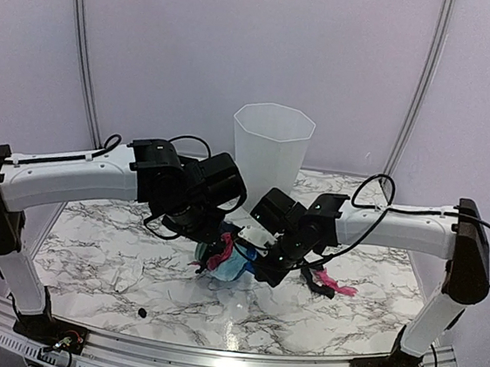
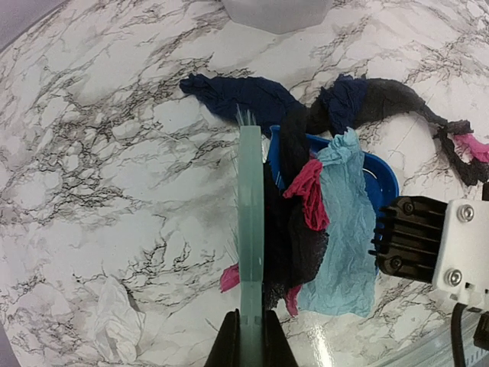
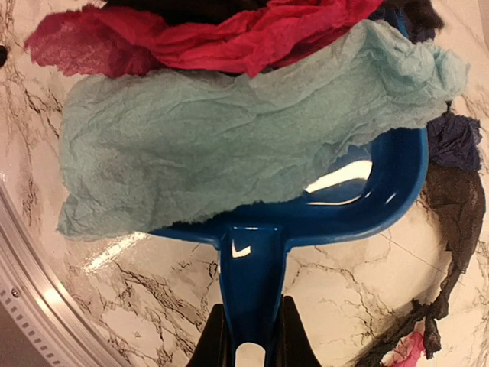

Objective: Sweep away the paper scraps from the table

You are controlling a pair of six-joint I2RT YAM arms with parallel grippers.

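- Firstly, far to my left a small white crumple (image 2: 114, 325) lies alone on the table (image 2: 92, 115), well apart from the heap. I cannot tell whether it counts as a scrap.
- My left pincer (image 2: 250, 340) is clamped tight on the handle of the pale green brush (image 2: 250, 229), which runs along the left side of the heap.
- Most of the paper scraps (image 2: 321, 229), a light blue sheet, pink twists and black crepe, are piled on the blue dustpan (image 2: 386, 180), and some overhang its rim.
- A navy strip (image 2: 244, 95) and a black strip (image 2: 397, 99) lie on the marble just beyond the pan.
- My right pincer (image 3: 250, 336) is closed hard around the dustpan's handle, with nothing else in it.
- Further right, a pink scrap (image 1: 336, 288) lies on the table near that arm, outside the pan.
- To sweep well, I judge I should set the pan's lip flat on the table and reach the brush past the navy strip. Short strokes toward the pan should follow, with the pan held level so the overhanging sheet does not slide off.
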